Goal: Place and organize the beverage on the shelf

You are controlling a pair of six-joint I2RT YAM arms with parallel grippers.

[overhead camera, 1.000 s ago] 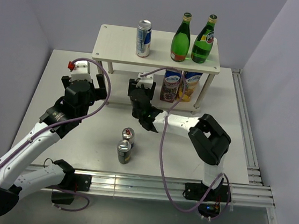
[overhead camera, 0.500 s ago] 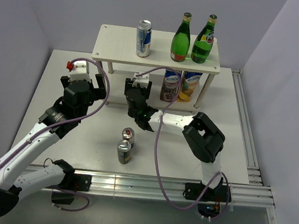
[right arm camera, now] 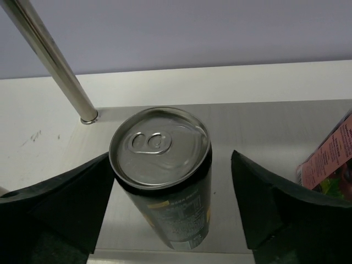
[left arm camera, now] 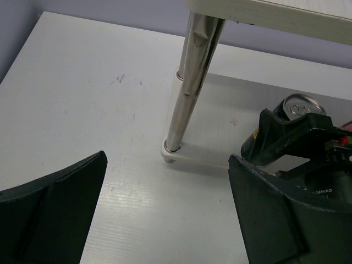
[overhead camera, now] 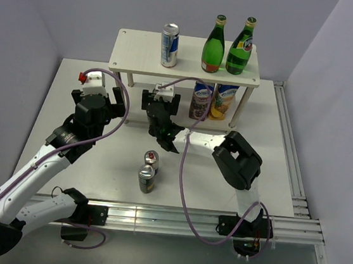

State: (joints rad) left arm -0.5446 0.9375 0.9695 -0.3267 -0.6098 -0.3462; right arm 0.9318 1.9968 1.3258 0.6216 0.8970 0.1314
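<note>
since the earlier frame the right pincer [overhead camera: 161, 100] has shifted left along the shelf [overhead camera: 141, 51] and its jaws have widened. now spread, it flanks a dark can [right arm camera: 159, 146] standing upright on the lower board, with a clear gap at one finger. the left pincer [left arm camera: 166, 165] is spread and holds nothing, near a shelf leg [left arm camera: 187, 82]. a silver can [overhead camera: 146, 178] and a red-marked can [overhead camera: 151, 160] stand on the worktop [overhead camera: 115, 163].
</note>
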